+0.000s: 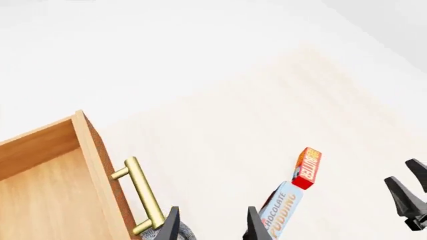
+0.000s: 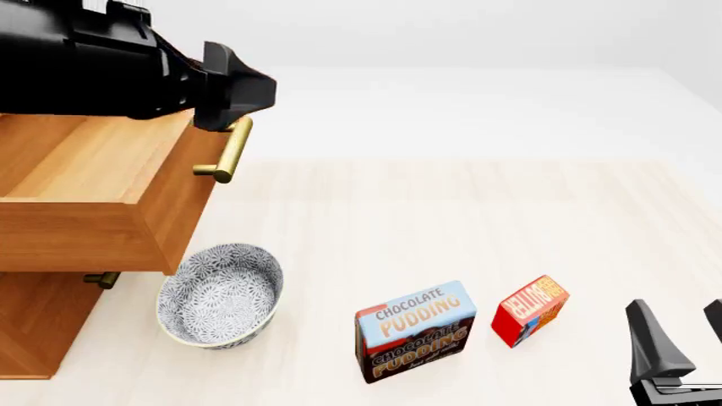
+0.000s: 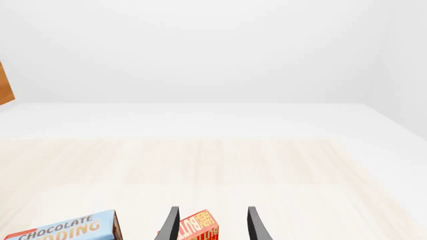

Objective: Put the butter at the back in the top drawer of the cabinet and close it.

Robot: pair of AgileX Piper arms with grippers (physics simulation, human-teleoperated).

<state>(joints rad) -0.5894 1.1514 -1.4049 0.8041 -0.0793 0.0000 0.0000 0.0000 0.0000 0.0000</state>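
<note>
Drawer: top drawer [image 2: 107, 182] stands open.
Butter: the butter [image 2: 529, 309] on table, unheld.
Right gripper [image 2: 680, 338]: fingers apart, empty, near butter.
Left gripper [image 1: 209, 222]: apart, seemingly off the handle [image 2: 229, 150].
Next: grasp butter.

cabinet [image 2: 46, 321] cropped, left hand [image 2: 232, 89] near handle

Pale wooden counter in a plain white room

The counter [image 2: 451, 220] has a light, whitewashed wood grain running away from the camera. Beyond its far edge lies a smooth white floor [image 3: 200, 117] that meets blank white walls [image 3: 200, 50]. Light is soft and even, with only faint shadows on the wood.
</note>
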